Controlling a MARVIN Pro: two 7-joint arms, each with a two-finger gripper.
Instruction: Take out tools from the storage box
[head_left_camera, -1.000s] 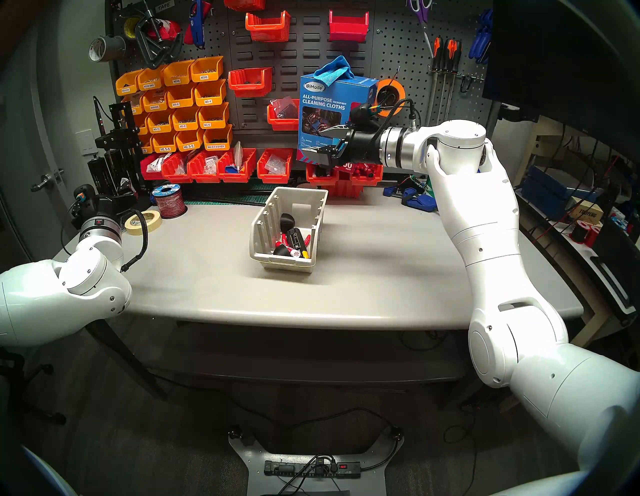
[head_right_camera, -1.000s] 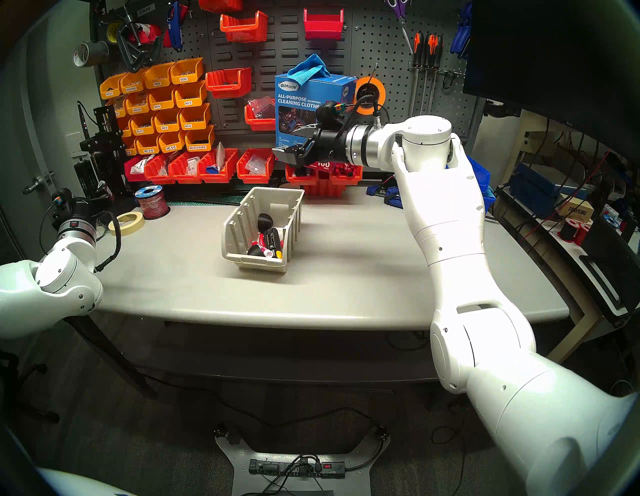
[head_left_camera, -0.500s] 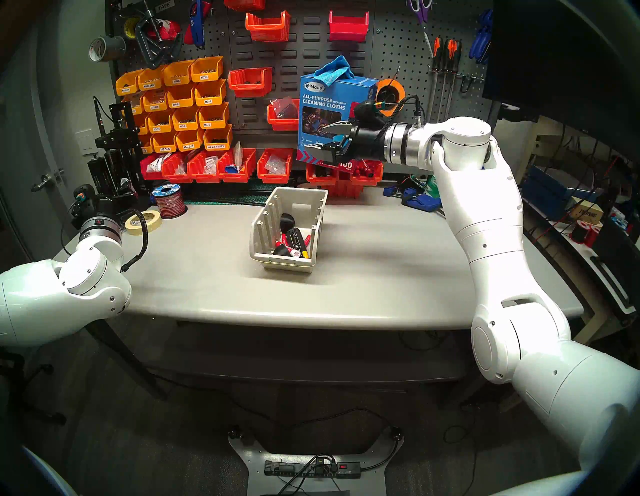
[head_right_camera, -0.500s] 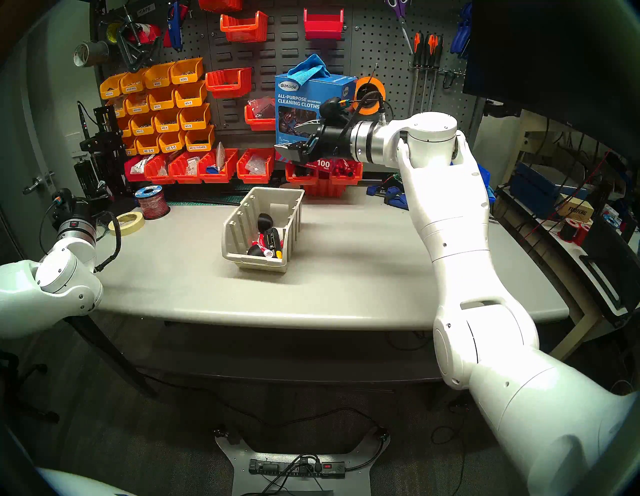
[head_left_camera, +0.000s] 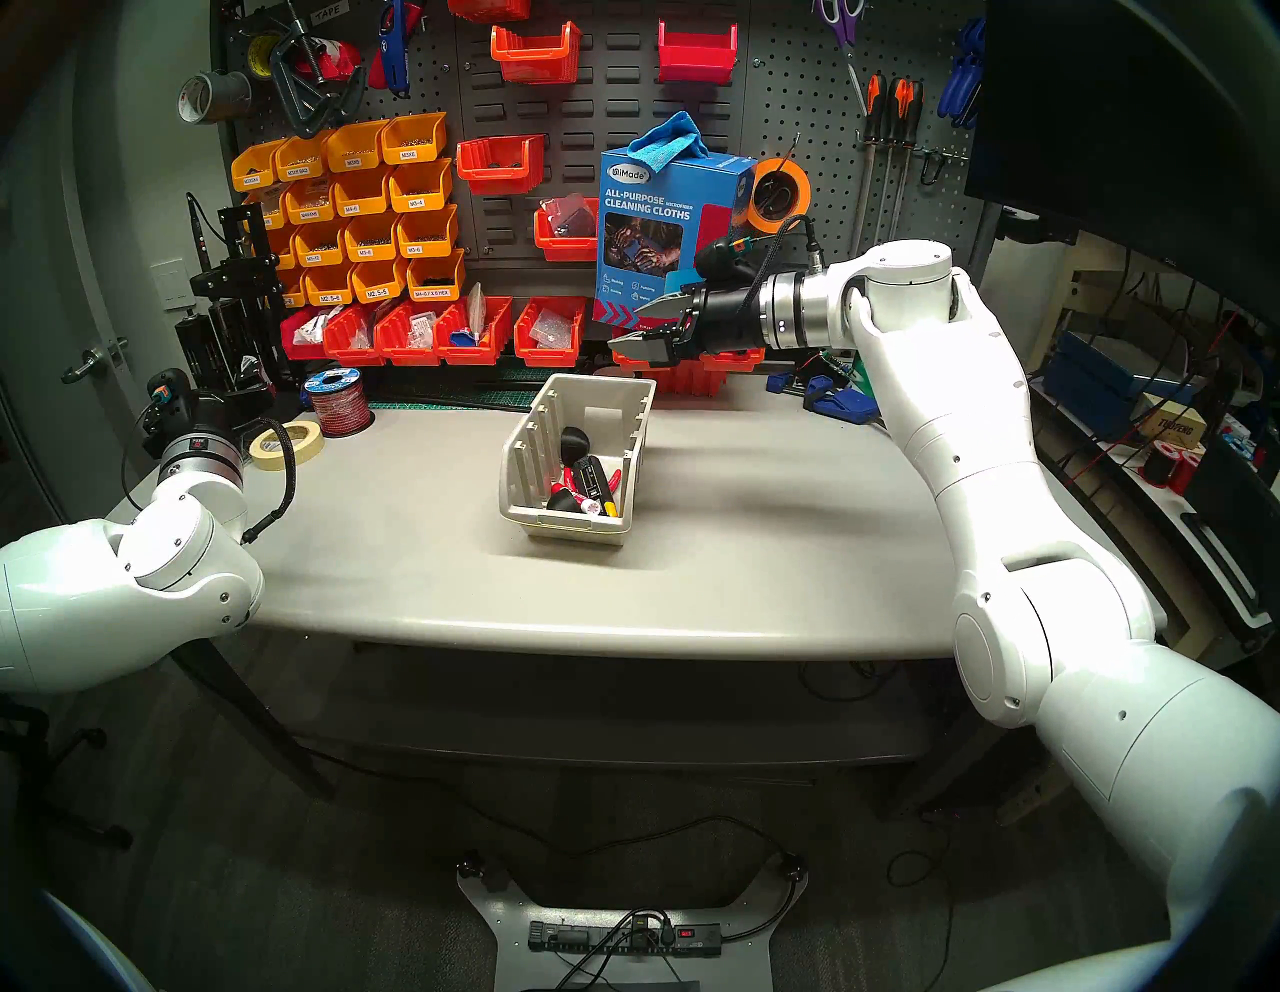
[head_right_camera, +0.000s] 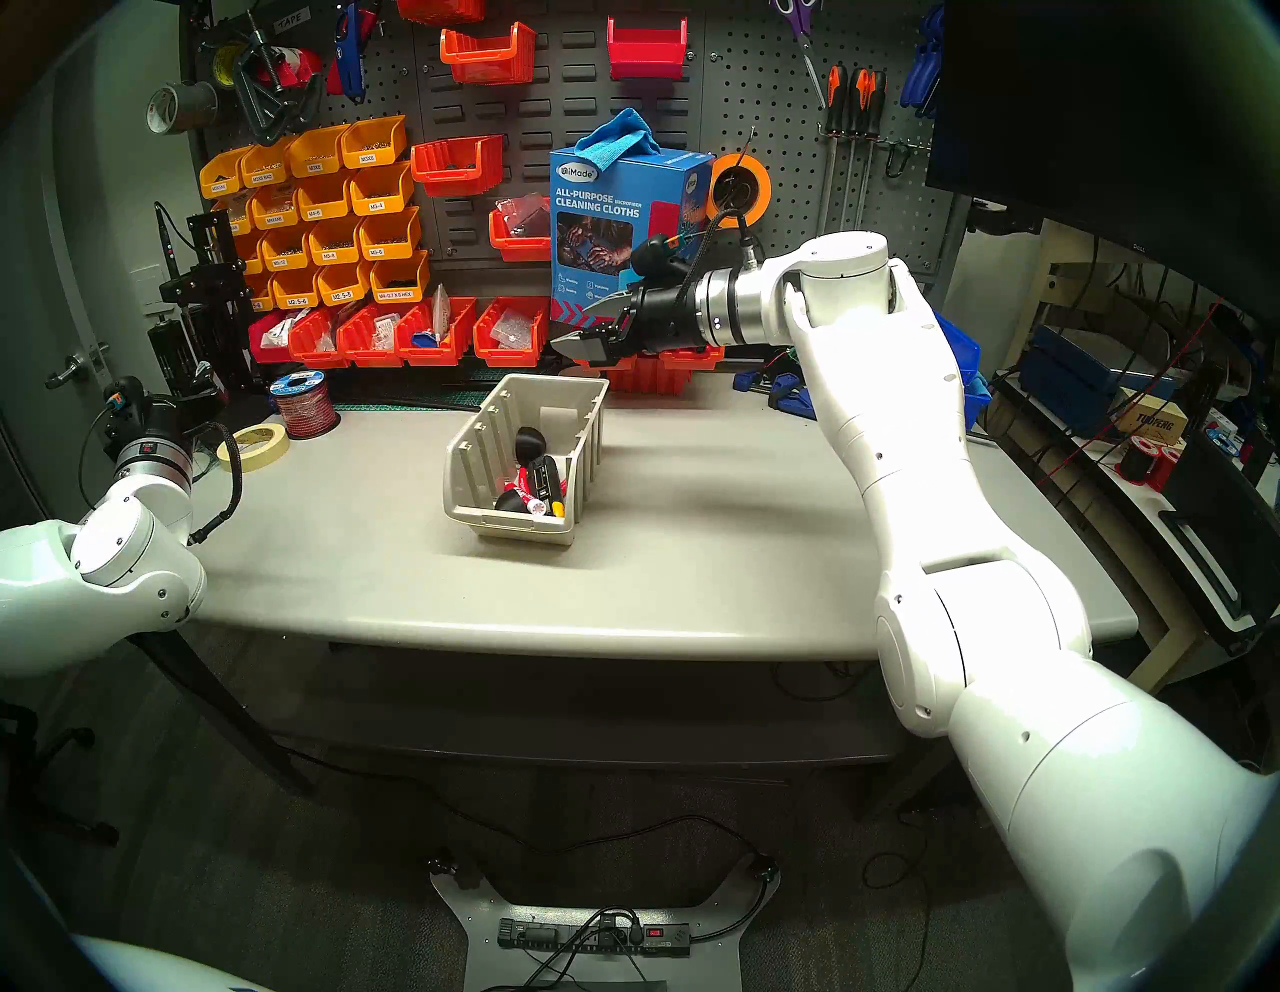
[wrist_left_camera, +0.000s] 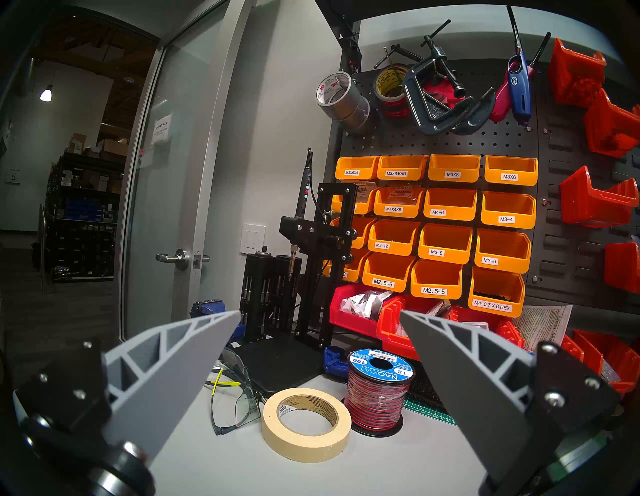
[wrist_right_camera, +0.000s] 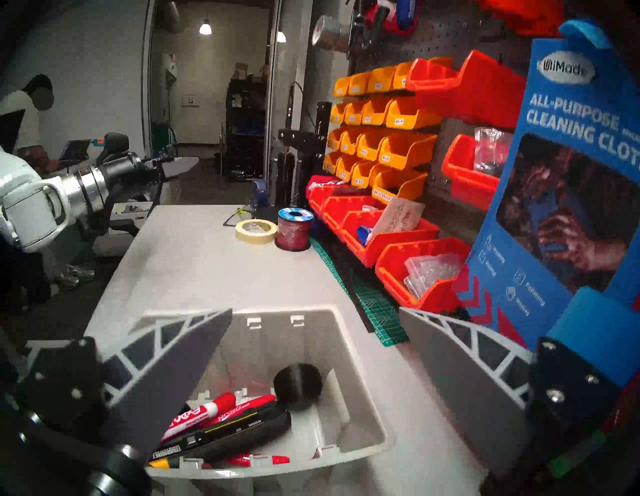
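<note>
Grey worktable (head_left_camera: 429, 554), dark pegboard wall (head_left_camera: 796, 97) w/ orange bins (head_left_camera: 360, 208), glass door (wrist_left_camera: 166, 173), carpet floor (head_left_camera: 277, 866).

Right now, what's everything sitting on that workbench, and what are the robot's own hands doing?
storage box: one, beige, middle of the table
round cups: two, black, inside the box
Expo marker: one, red-capped white, inside the box
long tool: one, black with yellow marks, inside the box
masking tape: one roll, cream, table's far left
wire spool: one, red and black, beside the tape
safety glasses: one pair, clear, left of the tape
left gripper: open, near the tape
right gripper: open, empty, above the box's far end
</note>
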